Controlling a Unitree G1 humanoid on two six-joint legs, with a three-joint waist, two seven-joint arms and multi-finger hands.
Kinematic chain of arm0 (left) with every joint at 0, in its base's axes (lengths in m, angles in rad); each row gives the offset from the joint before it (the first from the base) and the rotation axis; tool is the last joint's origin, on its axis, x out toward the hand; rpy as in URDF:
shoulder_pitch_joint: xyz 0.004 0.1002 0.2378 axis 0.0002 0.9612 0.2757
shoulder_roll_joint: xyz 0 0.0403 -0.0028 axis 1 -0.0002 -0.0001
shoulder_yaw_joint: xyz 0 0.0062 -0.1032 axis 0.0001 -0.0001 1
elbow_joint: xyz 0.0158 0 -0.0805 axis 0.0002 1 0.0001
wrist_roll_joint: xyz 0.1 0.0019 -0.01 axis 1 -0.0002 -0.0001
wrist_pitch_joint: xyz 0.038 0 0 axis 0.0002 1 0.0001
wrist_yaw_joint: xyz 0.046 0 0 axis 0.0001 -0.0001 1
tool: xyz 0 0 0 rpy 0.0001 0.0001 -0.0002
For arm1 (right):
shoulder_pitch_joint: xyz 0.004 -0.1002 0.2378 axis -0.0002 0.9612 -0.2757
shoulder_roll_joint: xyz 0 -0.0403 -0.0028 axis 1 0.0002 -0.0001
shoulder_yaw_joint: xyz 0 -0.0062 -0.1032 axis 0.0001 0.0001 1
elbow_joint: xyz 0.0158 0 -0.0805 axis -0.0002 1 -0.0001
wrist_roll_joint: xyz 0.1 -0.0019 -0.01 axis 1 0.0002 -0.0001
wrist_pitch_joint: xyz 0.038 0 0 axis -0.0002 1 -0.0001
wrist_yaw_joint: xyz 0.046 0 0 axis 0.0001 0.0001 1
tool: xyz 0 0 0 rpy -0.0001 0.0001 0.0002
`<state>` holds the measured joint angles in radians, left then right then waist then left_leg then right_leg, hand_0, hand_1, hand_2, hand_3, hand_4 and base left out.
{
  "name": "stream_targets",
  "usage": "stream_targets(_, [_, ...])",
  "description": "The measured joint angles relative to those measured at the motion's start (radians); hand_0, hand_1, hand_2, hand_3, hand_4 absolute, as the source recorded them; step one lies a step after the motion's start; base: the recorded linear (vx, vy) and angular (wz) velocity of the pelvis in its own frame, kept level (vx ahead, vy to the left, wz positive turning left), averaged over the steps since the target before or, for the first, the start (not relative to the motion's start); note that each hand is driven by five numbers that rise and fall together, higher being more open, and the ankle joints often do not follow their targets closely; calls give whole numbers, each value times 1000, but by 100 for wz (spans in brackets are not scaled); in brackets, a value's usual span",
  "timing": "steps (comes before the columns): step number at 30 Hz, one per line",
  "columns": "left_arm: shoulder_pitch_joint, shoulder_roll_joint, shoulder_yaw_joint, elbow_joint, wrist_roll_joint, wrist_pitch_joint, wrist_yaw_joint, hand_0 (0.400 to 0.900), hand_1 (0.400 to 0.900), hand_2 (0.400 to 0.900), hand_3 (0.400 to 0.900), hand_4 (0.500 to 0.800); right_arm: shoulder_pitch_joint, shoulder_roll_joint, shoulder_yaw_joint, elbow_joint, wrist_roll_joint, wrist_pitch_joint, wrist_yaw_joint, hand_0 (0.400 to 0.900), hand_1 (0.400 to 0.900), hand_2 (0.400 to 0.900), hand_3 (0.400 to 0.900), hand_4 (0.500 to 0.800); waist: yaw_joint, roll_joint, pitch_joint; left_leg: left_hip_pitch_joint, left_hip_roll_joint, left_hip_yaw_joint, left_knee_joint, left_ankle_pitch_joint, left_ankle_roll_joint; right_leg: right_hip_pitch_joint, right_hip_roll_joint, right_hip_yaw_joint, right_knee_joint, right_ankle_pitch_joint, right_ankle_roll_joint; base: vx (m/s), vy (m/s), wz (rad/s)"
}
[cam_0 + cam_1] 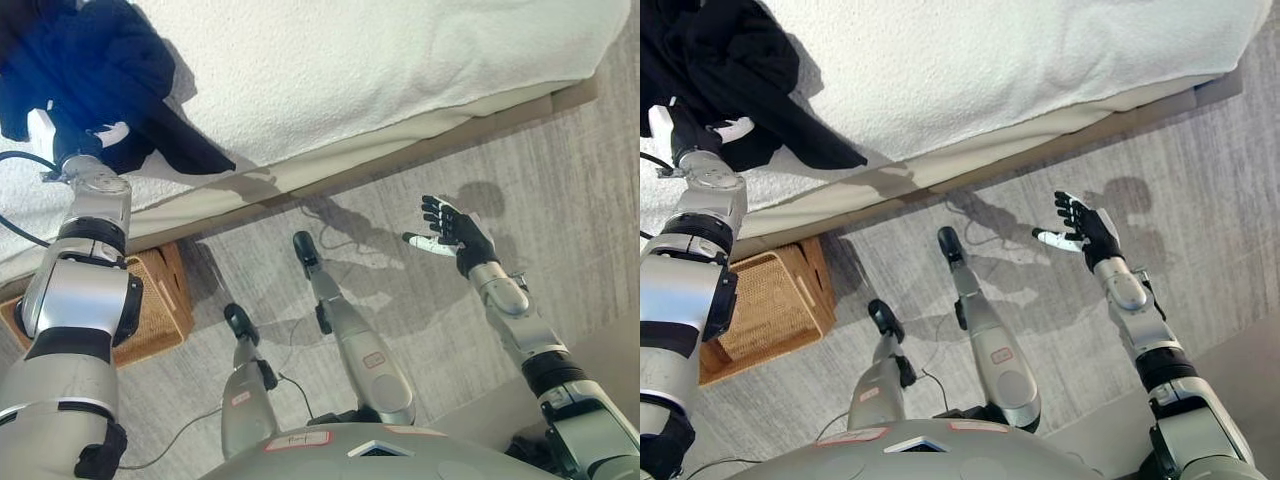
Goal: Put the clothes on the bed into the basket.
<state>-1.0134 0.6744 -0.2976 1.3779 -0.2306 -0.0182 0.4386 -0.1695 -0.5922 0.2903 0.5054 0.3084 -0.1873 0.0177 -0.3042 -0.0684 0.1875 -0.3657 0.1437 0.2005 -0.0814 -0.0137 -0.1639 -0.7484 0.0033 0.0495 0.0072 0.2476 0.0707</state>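
Observation:
A dark navy garment (95, 60) is bunched at the top left over the white bed (400, 60). My left hand (78, 140) reaches up from the lower left and is open at the garment's lower edge. The cloth lies on the cover and throws a shadow on it, and one pointed flap (200, 158) hangs toward the bed's edge. A woven wicker basket (150, 300) stands on the floor under my left arm, beside the bed. My right hand (452, 232) hovers open over the floor at the right, holding nothing.
The bed's beige base (420, 135) runs diagonally from the lower left to the upper right. Grey wood-look floor (560, 180) lies in front of it.

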Motion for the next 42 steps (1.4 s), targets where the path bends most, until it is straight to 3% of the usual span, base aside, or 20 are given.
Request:
stream_targets(4, [-2,36,0,0,1,0,-3,400,400,400,400,500,13,-8,-1,-7,-7,-1,12,900,900,900,900,800,1,0,0,-5,10,-1,0,0,-5,-3,8,-3,-2,0,-1,16,15,4])
stream_targets(12, [-3,30,6,-1,1,8,-32,400,400,400,400,500,26,-8,-1,-8,-10,-1,16,900,900,900,900,800,-22,1,-1,15,10,-2,0,-2,-8,16,5,-18,5,4,-5,12,10,5])
stream_targets(21, [41,-54,9,-18,23,20,-82,400,400,400,400,500,42,-9,-2,-5,-28,0,37,900,900,900,900,800,-21,2,-1,172,8,-2,-2,-3,-7,181,-5,-53,-3,3,-5,49,-4,9])
stream_targets(26, [149,-67,17,-108,42,14,-110,400,400,400,400,500,69,-6,-20,50,-34,6,54,900,900,900,900,800,4,7,-1,249,8,-9,-11,-10,-7,274,-8,-62,-30,-15,-21,22,17,19])
stream_targets(31, [244,-83,30,-121,81,14,-141,400,400,400,400,500,116,-7,-56,88,-47,23,59,900,900,900,900,800,11,19,-6,296,9,-31,-11,-11,-5,342,-15,-88,-44,-30,-25,-34,32,11])
stream_targets(33, [303,-80,90,-128,91,12,-159,400,400,400,400,500,123,-7,-68,114,-49,26,66,900,900,900,900,800,16,24,-9,312,7,-34,-11,-12,-4,362,-17,-91,-52,-31,-27,-49,16,7])
stream_targets(35, [348,-79,98,-119,99,13,-164,400,400,400,400,500,148,-8,-88,116,-49,29,73,900,900,900,900,800,19,38,-20,313,9,-36,-11,-15,0,365,-18,-92,-54,-33,-29,-16,3,5])
stream_targets(39, [433,-60,234,-74,110,3,-197,400,400,400,400,500,164,-12,-98,124,-51,35,89,900,900,900,900,800,42,53,-35,323,13,-40,-11,-13,-2,378,-15,-103,-54,-30,-26,-33,8,8])
stream_targets(42, [486,-33,292,-68,111,2,-211,400,400,400,400,500,179,-24,-102,127,-51,36,101,900,900,900,900,800,65,51,-36,338,15,-52,-11,-13,-2,398,-16,-110,-55,-30,-26,-37,-9,9])
